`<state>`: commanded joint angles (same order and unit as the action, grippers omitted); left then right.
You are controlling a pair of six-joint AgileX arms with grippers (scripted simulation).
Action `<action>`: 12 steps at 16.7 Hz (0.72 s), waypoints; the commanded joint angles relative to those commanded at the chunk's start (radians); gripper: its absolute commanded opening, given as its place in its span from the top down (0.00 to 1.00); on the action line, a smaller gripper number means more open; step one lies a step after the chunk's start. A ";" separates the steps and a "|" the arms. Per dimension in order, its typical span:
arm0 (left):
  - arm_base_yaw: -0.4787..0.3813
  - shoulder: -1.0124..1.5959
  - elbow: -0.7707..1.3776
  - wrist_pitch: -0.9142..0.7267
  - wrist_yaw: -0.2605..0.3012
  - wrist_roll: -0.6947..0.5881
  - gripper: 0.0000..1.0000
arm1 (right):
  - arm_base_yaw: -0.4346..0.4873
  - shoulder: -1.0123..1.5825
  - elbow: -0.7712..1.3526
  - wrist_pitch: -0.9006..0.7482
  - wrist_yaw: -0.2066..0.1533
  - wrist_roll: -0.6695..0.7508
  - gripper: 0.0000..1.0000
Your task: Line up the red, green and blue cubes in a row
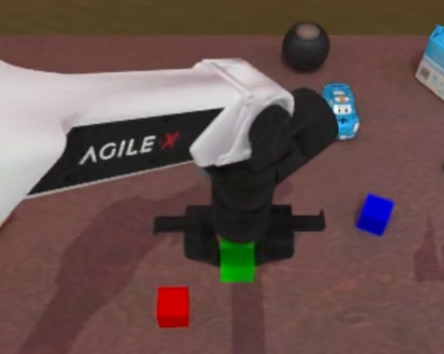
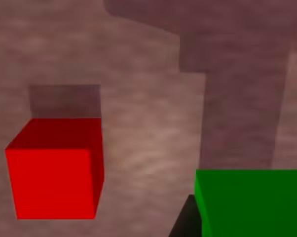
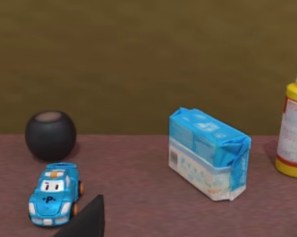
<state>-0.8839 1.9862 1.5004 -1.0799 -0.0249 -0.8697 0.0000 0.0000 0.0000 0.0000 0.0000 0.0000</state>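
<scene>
Cubes first: three small plain blocks of equal size, two on the reddish-brown table [image 1: 74, 295] and one held above it, all faces flat and unmarked. Red cube [image 1: 172, 306] sits near the front edge, left of centre. Green cube [image 1: 237, 260] is held up off the table just right of it and a little farther back, its rear half tucked under the left gripper [image 1: 239, 240], which hangs straight over it from the big white AgileX arm reaching in from the left. Blue cube [image 1: 375, 214] rests well apart on the right, farther back again, so the three do not form a straight row.

From the left wrist view, red cube [image 2: 52, 170] and green cube [image 2: 252, 202] are apart with bare table between them; a dark finger edge shows beside the green one, and the fingers are clamped on it.

Open tabletop lies between green and blue and right of blue. Along the back stand a black ball [image 1: 305, 46], a light-blue toy car [image 1: 341, 109] and a pale-blue packet [image 1: 442, 63]; the right wrist view adds a yellow bottle [image 3: 292, 131]. Right gripper: out of the top view, fingers untellable.
</scene>
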 joint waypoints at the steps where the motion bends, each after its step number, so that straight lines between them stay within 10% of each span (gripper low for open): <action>1: -0.027 -0.012 -0.009 0.003 -0.002 -0.033 1.00 | 0.000 0.000 0.000 0.000 0.000 0.000 0.00; 12: -0.052 0.015 -0.091 0.122 -0.003 -0.063 1.00 | 0.000 0.000 0.000 0.000 0.000 0.000 0.00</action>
<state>-0.9354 2.0014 1.4095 -0.9584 -0.0280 -0.9326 0.0000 0.0000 0.0000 0.0000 0.0000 0.0000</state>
